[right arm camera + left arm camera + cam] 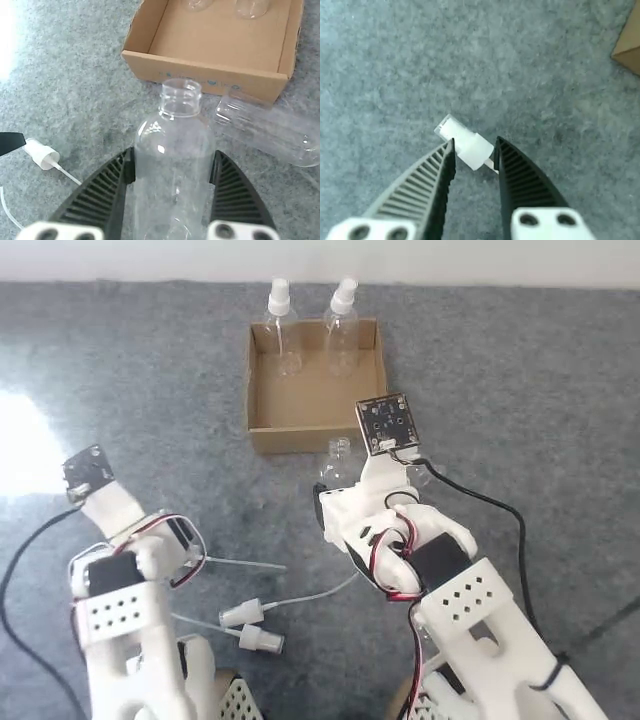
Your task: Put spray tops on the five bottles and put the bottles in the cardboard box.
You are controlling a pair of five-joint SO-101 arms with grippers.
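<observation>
Grey table point(520, 370) (mottled) bears cardboard box point(300, 437), loose spray tops point(258, 640).

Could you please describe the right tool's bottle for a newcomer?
Start at the cardboard box. Just outside its near wall, a clear bottle sits in the right tool. It lacks a spray top, unlike the two capped bottles inside, and is gripped, unlike the bare bottle lying beside it.

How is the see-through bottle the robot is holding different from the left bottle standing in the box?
The clear plastic bottle in the right gripper has a bare, open neck; the clear bottle at the left inside the brown cardboard box wears a white spray top. The held bottle is outside the box, in front of it; the other stands inside, against the far wall. Both are clear and look alike in shape.
</observation>
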